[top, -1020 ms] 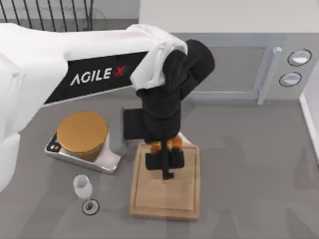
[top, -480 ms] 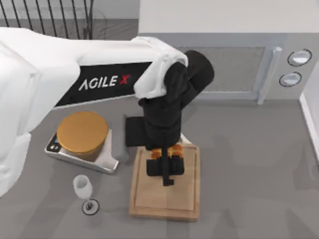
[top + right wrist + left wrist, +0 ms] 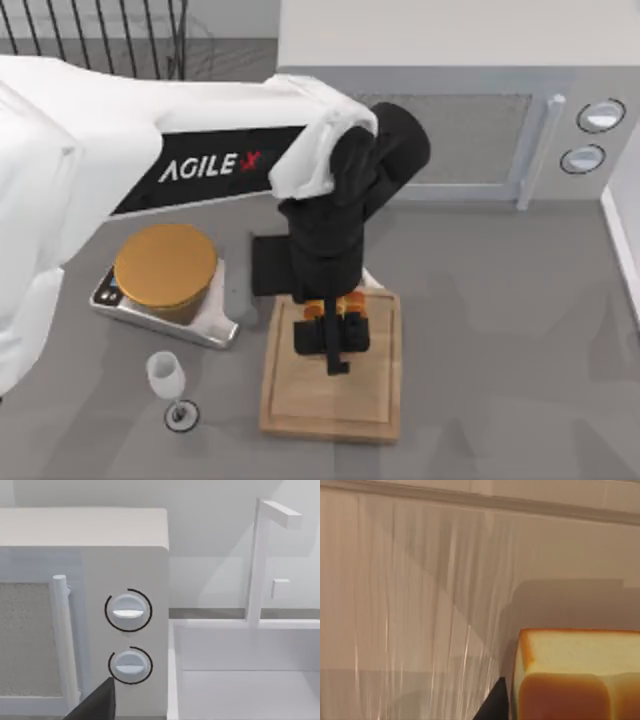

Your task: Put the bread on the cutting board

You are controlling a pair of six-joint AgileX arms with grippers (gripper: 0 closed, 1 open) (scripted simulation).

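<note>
Black left gripper (image 3: pixel 332 345) hangs nose-down over the cutting board (image 3: pixel 380 400), above the half of the board nearer the microwave (image 3: pixel 450 135). Bread sits close in the left wrist view, pale wood grain behind it. How wide the gripper stands cannot be told; bread shows at its fingers.

Bread (image 3: pixel 165 263) is at the left gripper, over the board. A round golden object is well to the board's left, resting on a silver scale (image 3: pixel 215 325). The scale's near corner lies just beside the board's left edge. A wine glass (image 3: pixel 165 375) stands upright left of the board, below the scale.

Right gripper (image 3: pixel 97 702): a dark edge of it shows, parked facing the microwave's two knobs (image 3: pixel 128 611); its opening cannot be told.
</note>
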